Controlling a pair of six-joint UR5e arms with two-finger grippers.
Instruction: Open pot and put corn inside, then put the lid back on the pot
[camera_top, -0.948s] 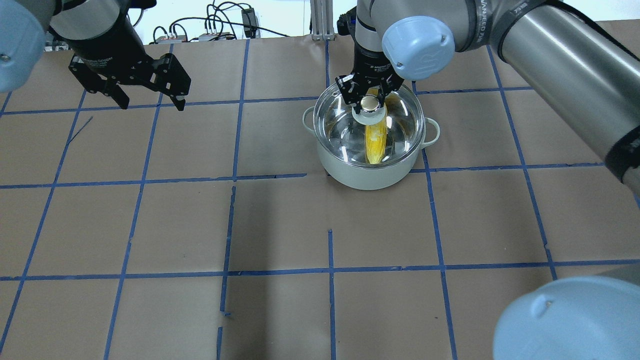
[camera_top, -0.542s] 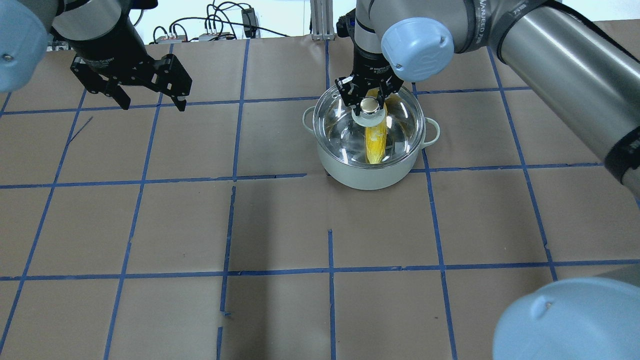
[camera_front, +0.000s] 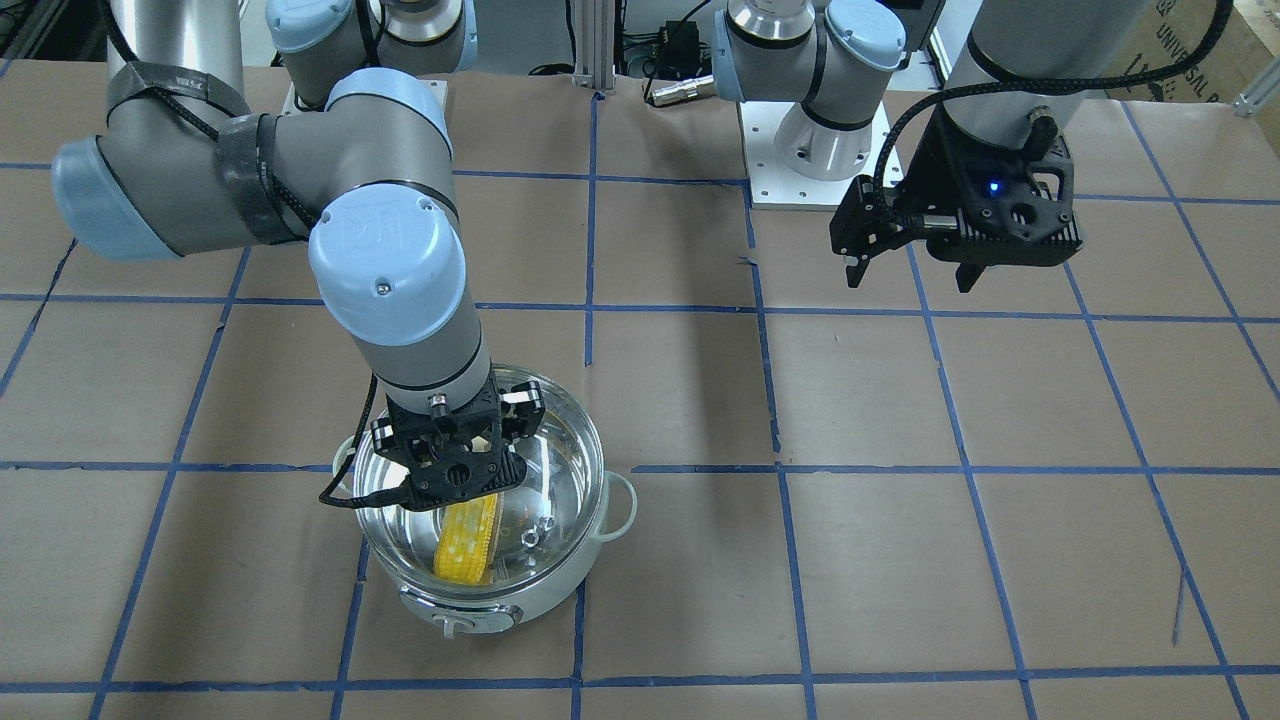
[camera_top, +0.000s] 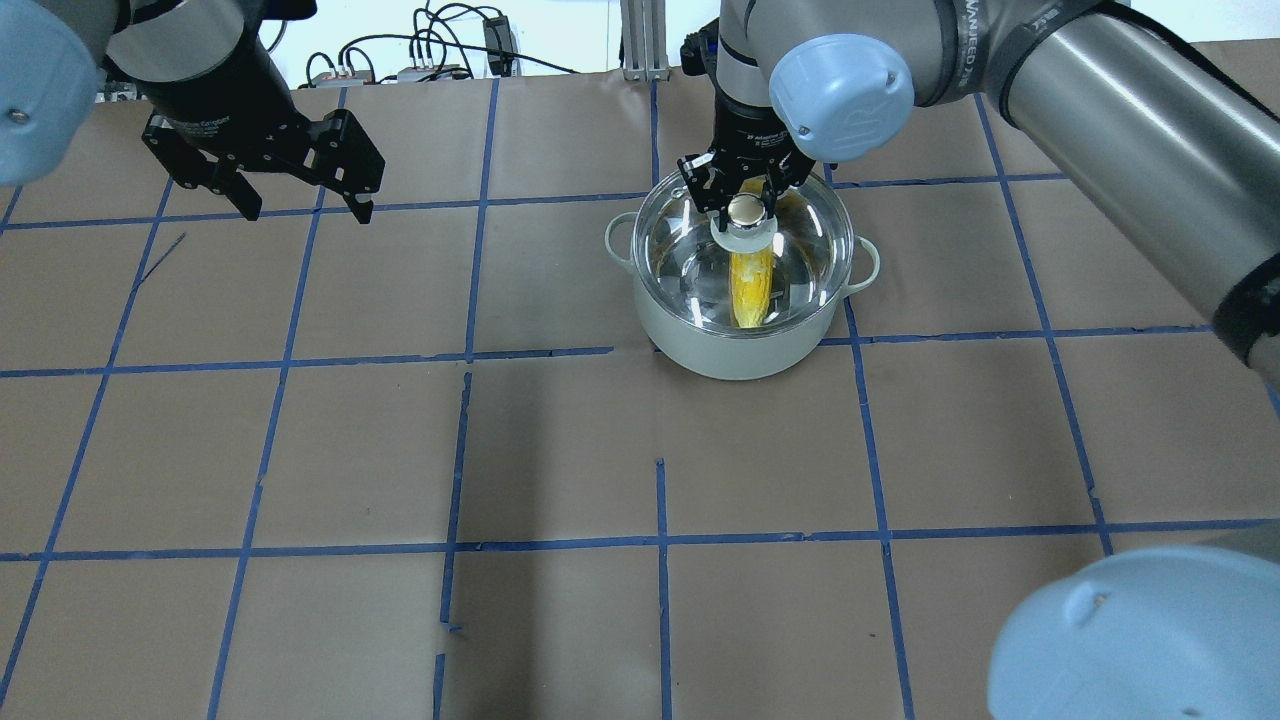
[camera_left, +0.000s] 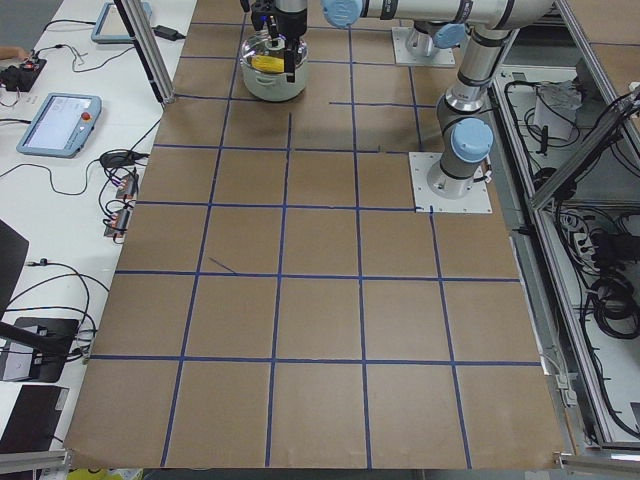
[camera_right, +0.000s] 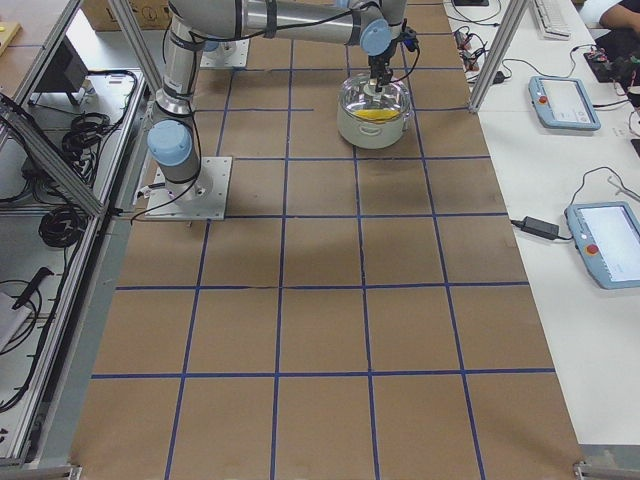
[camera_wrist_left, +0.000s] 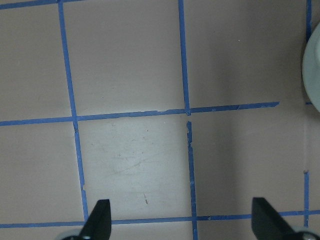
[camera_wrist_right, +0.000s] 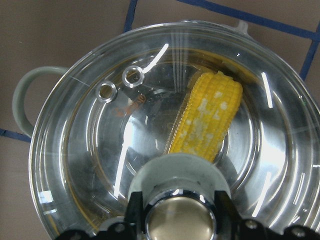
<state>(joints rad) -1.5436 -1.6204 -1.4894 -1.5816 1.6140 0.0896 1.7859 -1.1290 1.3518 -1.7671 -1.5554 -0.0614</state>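
Note:
The pale mint-white pot (camera_top: 730, 352) stands at the far right-centre of the table, its control knob (camera_front: 455, 625) facing away from the robot. The yellow corn (camera_top: 752, 285) lies inside it and shows through the glass (camera_wrist_right: 210, 120). The clear glass lid (camera_top: 680, 250) covers the pot's mouth; I cannot tell whether it rests fully on the rim. My right gripper (camera_top: 745, 205) is shut on the lid's shiny knob (camera_wrist_right: 179, 220), one finger on each side. My left gripper (camera_top: 305, 210) is open and empty, held above the far left of the table.
The table is brown paper with a grid of blue tape (camera_top: 660, 540). Cables and boxes (camera_top: 440, 50) lie beyond the far edge. Operator tablets (camera_right: 565, 100) sit on side benches. The pot's rim (camera_wrist_left: 312, 65) shows at the right edge of the left wrist view.
My right gripper and the lid have shifted slightly to the right over the pot. The left arm has not moved.

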